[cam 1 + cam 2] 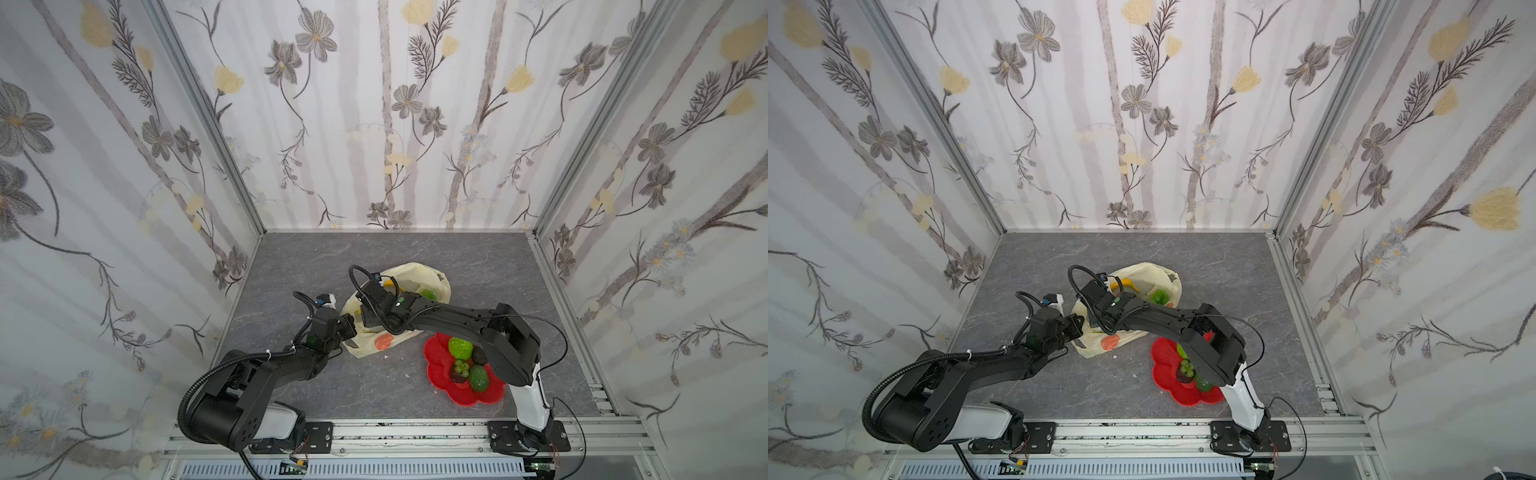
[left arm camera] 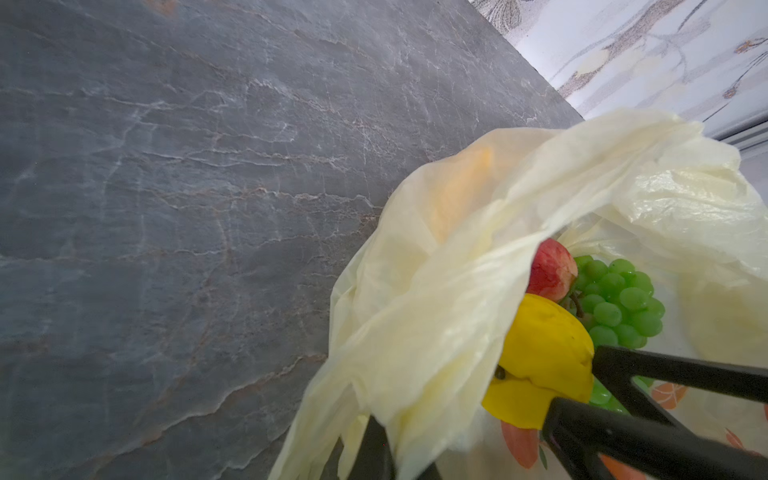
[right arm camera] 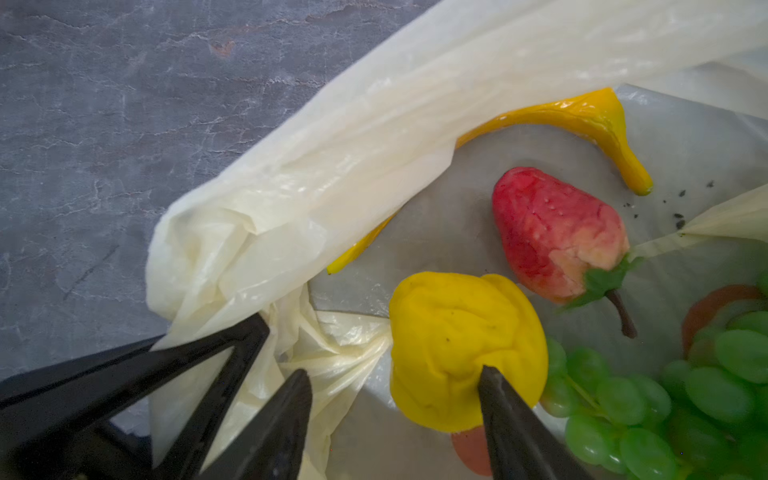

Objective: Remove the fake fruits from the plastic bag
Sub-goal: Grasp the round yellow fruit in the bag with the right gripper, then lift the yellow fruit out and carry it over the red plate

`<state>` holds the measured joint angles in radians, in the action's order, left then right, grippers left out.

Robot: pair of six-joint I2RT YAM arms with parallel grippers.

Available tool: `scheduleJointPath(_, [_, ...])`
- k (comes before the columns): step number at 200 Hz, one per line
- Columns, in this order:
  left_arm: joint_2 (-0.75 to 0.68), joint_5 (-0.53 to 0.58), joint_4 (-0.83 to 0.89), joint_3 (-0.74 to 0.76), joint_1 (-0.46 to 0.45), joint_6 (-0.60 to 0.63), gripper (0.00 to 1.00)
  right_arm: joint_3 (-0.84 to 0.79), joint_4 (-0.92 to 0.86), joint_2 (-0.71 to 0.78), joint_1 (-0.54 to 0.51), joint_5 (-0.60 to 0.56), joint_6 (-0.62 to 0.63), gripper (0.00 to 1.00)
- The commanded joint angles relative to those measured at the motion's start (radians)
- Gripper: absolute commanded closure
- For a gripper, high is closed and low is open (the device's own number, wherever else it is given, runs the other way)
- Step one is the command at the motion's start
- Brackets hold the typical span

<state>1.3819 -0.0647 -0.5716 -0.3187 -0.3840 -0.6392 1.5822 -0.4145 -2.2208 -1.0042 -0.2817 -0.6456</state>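
One plastic bag (image 1: 415,272) lies on the tabletop (image 1: 316,257), left jaws pinched shut on its rim. Inside are one banana (image 3: 590,114), one strawberry (image 3: 557,228), one lemon (image 3: 457,345) and one grape bunch (image 3: 665,395) — right jaws stand open at the lemon, gripping nothing. Five fruits (image 1: 460,347) sit in one red dish (image 1: 434,374).

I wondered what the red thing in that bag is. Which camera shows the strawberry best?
The right wrist view: the whole strawberry lies uncovered inside the plastic bag, leaf and stem included. In the left wrist view the bag's edge covers part of it. In both top views it cannot be made out.
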Motion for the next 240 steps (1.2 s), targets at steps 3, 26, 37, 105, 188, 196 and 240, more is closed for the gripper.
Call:
scheduleJointPath(3, [0.002,-0.005,-0.017,-0.005,0.001,-0.004,1.00,0.007,-0.050,-0.015,0.003,-0.022,-0.014,0.32])
scheduleJointPath(26, [0.007,-0.010,-0.017,-0.008,0.000,-0.005,1.00,0.016,-0.047,-0.023,0.008,-0.026,-0.013,0.29])
scheduleJointPath(37, [0.007,-0.009,-0.017,-0.007,0.000,-0.004,1.00,0.021,-0.047,-0.032,0.010,-0.023,-0.014,0.28])
scheduleJointPath(105, [0.014,-0.003,-0.017,-0.008,0.000,-0.004,1.00,0.054,-0.045,-0.078,0.026,0.009,-0.002,0.23])
scheduleJointPath(188, [0.020,-0.004,-0.017,-0.010,0.002,-0.001,1.00,0.067,-0.052,-0.096,0.030,-0.004,-0.003,0.26])
scheduleJointPath(196, [0.020,-0.004,-0.017,-0.010,0.002,-0.001,1.00,0.068,-0.052,-0.097,0.032,-0.008,-0.004,0.27])
scheduleJointPath(240, [0.020,-0.005,-0.017,-0.012,0.002,-0.001,1.00,0.068,-0.046,-0.083,0.038,-0.008,0.000,0.37])
